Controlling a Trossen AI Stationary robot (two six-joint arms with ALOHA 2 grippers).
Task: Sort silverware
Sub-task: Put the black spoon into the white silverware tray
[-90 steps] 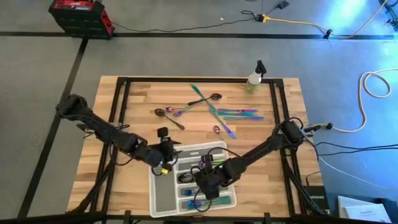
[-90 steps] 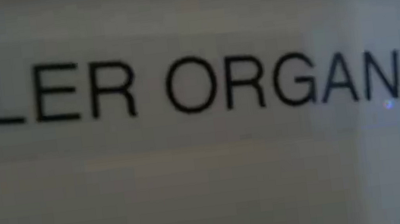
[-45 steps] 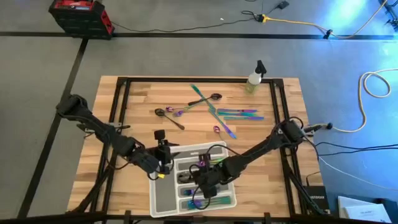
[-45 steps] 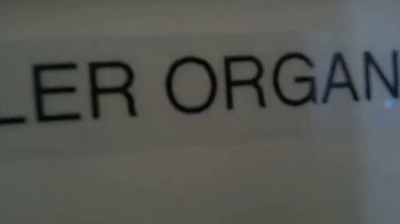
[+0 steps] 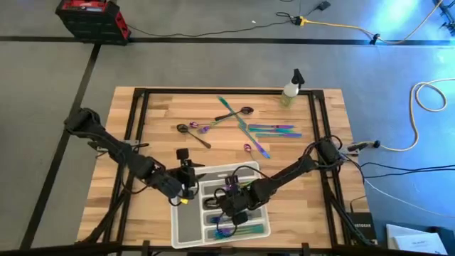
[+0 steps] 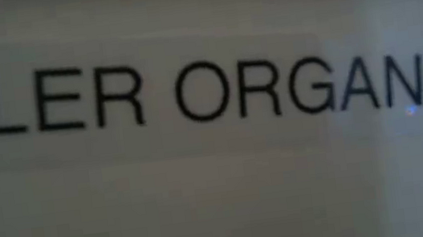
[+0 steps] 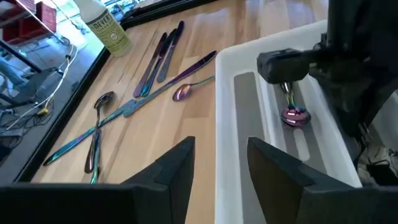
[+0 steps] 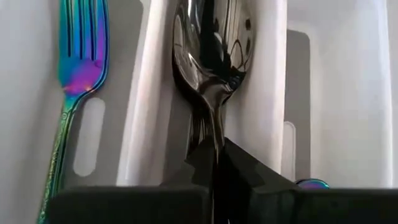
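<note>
Loose silverware [image 5: 245, 124], iridescent and dark, lies on the far half of the wooden table. The translucent white tray [image 5: 186, 229] sits at the near middle and holds an iridescent fork [image 8: 78, 62] and other pieces. My right gripper [image 5: 229, 203] is over the tray, shut on a dark shiny spoon [image 8: 211, 43]. My left gripper [image 7: 217, 180] is open at the tray's left far corner. One finger is over the wood and one over the tray, with the tray wall [image 7: 219, 112] between them. I cannot tell whether it touches the wall. My right gripper pinches the dark spoon's handle [image 8: 214, 134] just behind the bowl, between its two fingers. The spoon runs on ahead of the fingertips, in line with the fingers. Its bowl [image 8: 211, 56] is above a tray compartment, inner side facing the camera; whether it rests there does not show.
A small spray bottle [image 5: 290, 89] stands at the table's far right. The tray's printed label [image 6: 208, 90] runs across the upper part of the low view. A black frame [image 5: 138, 107] runs along the table's sides. Cables lie on the floor beyond the table's right edge.
My right gripper has shifted a little toward the table's left over the tray, keeping the spoon. My left gripper has eased slightly toward the near edge, beside the tray's left wall.
</note>
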